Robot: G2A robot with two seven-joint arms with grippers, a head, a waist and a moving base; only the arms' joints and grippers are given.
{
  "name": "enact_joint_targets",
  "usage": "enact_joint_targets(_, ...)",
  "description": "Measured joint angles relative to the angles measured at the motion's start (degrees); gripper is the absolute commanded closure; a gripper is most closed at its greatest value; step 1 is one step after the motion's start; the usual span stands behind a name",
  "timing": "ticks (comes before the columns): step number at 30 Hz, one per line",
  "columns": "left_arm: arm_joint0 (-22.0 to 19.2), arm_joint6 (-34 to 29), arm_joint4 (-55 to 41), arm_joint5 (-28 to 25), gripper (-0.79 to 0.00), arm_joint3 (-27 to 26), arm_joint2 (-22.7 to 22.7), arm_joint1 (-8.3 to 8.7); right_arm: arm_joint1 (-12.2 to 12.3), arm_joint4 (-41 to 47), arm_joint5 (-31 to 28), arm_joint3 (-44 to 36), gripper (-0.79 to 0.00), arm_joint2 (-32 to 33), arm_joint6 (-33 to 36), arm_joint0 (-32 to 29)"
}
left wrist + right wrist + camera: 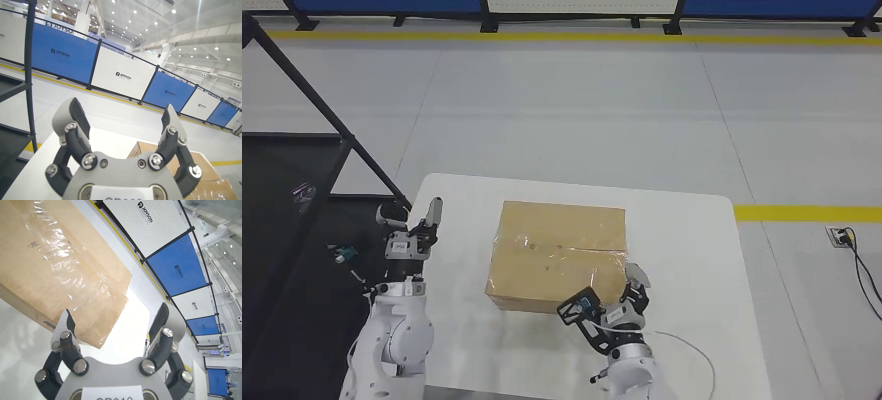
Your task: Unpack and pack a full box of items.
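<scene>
The white bench [692, 260] takes up the lower half of the top view, and the box [557, 255] sits shut at its middle, long side running left to right. The left gripper [422, 225] is at the left of the frame, well apart from the box, its fingers spread and holding nothing; in its own wrist view [122, 105] it points out over the bench edge [105, 140], with the box [208, 164] at lower right. The right gripper [632, 285] is just beside the box's lower right corner, fingers also released and empty; in its wrist view [115, 311] that corner lies close in front of the gap between them. The step in hand looks like opening the box, so the right gripper would do well to get hold of a flap edge or a loose tape end, not the corner itself, while the left comes across to steady the far side so the box cannot slide. The box [56, 262] is plain brown cardboard. Crinkled clear tape [79, 279] lies over its top seam and folds down the near corner, with small pen scribbles beneath.
</scene>
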Motion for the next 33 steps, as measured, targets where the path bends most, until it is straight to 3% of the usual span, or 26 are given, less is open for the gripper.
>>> enact_joint_targets(6,0.07,0.08,-0.09,0.19,-0.785,-0.04,-0.10,0.16,-1.57,-1.95,-1.32,1.64,-0.785,-1.11,2.76,1.61)
enact_joint_targets(21,-0.10,0.08,-0.10,0.10,-0.785,0.17,-0.08,0.55,-5.17,-4.09,2.60,4.66,-0.785,-0.83,5.89,2.56)
enact_joint_targets(23,-0.06,0.16,-0.17,0.13,-0.785,0.19,-0.09,0.58,-5.53,-4.10,3.11,4.88,-0.588,-0.63,5.86,2.51)
enact_joint_targets(26,0.02,0.25,-0.14,0.23,-0.785,0.18,-0.07,0.65,-6.15,-4.64,4.77,5.28,-0.385,-0.17,6.30,2.21)
enact_joint_targets(33,0.32,0.45,-0.16,0.23,-0.785,0.08,0.10,0.79,-7.43,-5.59,6.15,5.68,-0.342,0.53,6.21,1.17)
